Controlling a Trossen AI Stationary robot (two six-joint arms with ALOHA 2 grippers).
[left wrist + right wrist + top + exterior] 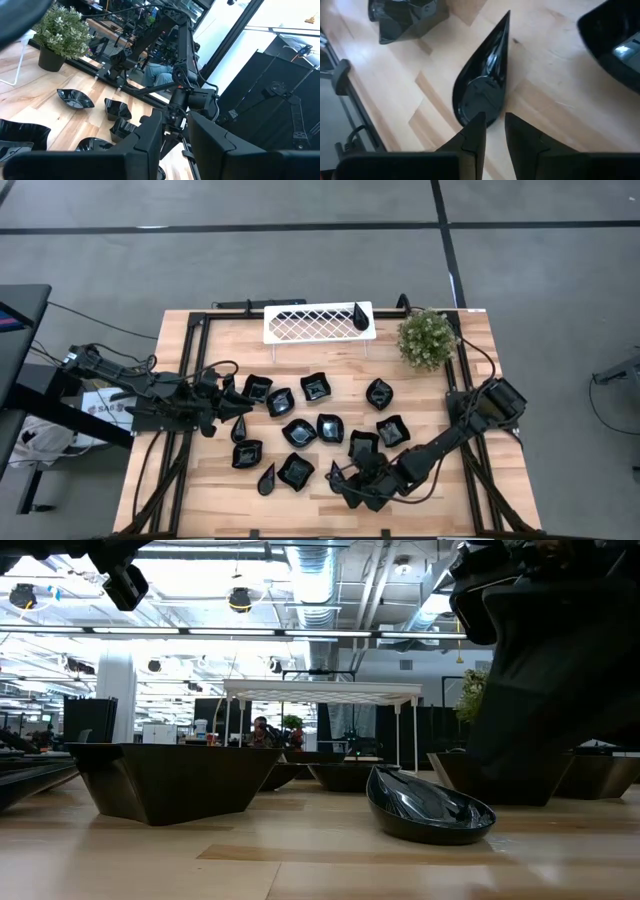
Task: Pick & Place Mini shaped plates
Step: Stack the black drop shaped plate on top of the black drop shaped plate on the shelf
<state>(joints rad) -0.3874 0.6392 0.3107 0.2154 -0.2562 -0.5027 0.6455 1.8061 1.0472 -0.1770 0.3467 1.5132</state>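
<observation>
One glossy black teardrop plate (359, 315) sits on the white lattice tray (300, 326); the rest crowd the wooden counter (445, 490). Right gripper (493, 131), fingers narrowly parted and empty, hovers over another teardrop plate (485, 85); left gripper (175, 132) likewise holds nothing.

No text, label, brand or number can be read with certainty in any view. A white bag (95, 406) beside the tabletop, under the left arm, carries dark lettering, but it is too small to make out.
</observation>
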